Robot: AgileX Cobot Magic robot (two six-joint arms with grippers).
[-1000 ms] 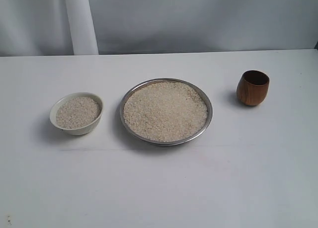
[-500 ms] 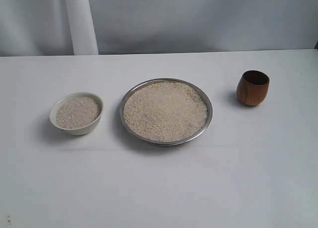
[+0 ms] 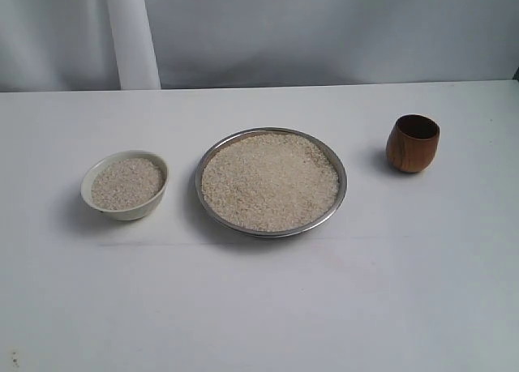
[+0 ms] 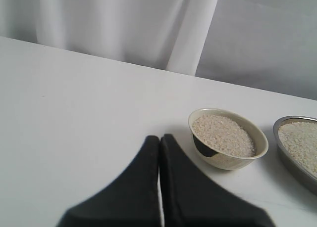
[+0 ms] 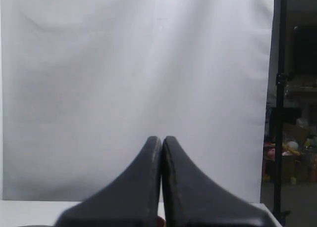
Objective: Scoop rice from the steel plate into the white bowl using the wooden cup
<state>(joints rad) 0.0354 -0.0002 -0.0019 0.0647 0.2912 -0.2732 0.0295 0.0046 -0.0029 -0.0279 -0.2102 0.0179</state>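
On the white table, the steel plate [image 3: 336,200] lies in the middle, heaped with rice [image 3: 269,181]. The white bowl [image 3: 123,210] stands to its left, also holding rice. The wooden cup [image 3: 412,143] stands upright and alone at the right. Neither arm shows in the exterior view. In the left wrist view my left gripper [image 4: 159,138] is shut and empty, its tips short of the white bowl [image 4: 225,159], with the steel plate [image 4: 290,160] at the edge. My right gripper [image 5: 161,139] is shut and empty, facing the white curtain; only the rims of the wooden cup and the steel plate show at the bottom of that view.
A white curtain [image 3: 324,32] hangs behind the table's back edge. In the right wrist view a dark stand pole [image 5: 280,103] and room clutter [image 5: 292,153] show beyond the curtain's edge.
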